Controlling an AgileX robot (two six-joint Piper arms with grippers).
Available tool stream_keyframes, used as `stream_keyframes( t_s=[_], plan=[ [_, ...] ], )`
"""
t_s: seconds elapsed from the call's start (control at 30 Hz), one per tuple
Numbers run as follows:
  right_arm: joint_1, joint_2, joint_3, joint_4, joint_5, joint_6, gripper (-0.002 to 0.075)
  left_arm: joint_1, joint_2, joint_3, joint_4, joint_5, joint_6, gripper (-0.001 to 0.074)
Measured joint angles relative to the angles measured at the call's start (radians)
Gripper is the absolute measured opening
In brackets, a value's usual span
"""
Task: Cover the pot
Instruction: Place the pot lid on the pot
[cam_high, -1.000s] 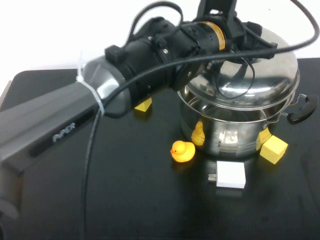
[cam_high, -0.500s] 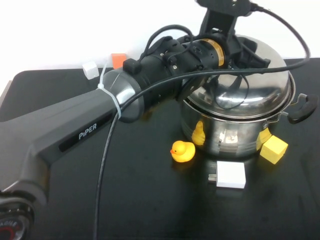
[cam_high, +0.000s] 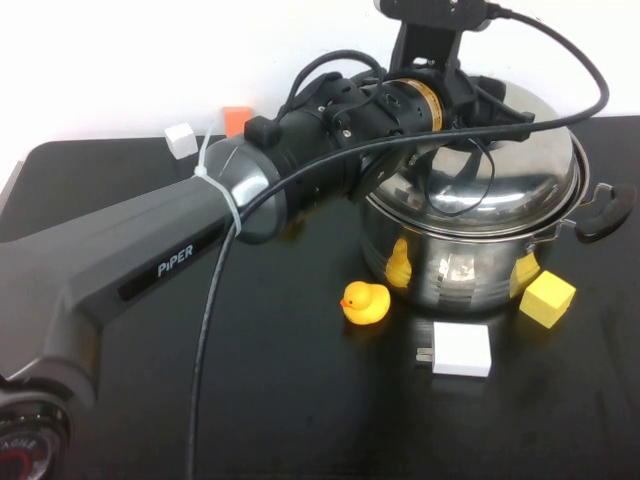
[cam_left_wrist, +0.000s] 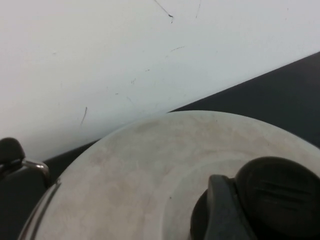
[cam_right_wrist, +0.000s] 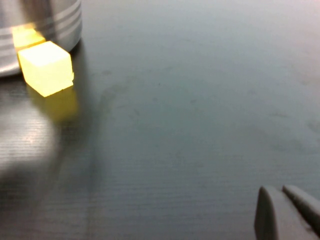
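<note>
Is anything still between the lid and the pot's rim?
Nothing visible: the lid sits on the pot, left gripper at its knob. Right gripper hangs over bare table.

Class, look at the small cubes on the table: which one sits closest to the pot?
The yellow cube at the pot's front right base. The white cube and orange cube lie far back left. The left gripper is at the lid; the right gripper hovers over the table.

The grey left arm (cam_high: 150, 265) is showing white "PIPER" lettering, a white zip tie, black cables and an orange band (near the wrist); the right gripper's (cam_right_wrist: 290, 212) fingers are looking pale grey.
</note>
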Motion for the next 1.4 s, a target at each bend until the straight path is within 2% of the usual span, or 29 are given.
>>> stream_keyframes(
  t_s=[0.27,0.53,1.4],
  plan=[
    [0.000,0.000,0.000,0.000,0.000,0.000,-0.0002,0.000,0.007,-0.008,0.019,0.005,-0.042,0.0334],
    [0.000,0.000,0.000,0.000,0.000,0.000,-0.0002,-0.006,0.007,-0.010,0.027,0.034,0.040,0.0335],
    [0.000,0.000,0.000,0.000,0.000,0.000,-0.0002,-0.010,-0.011,-0.020,0.001,0.108,0.060,0.0335]
  ],
)
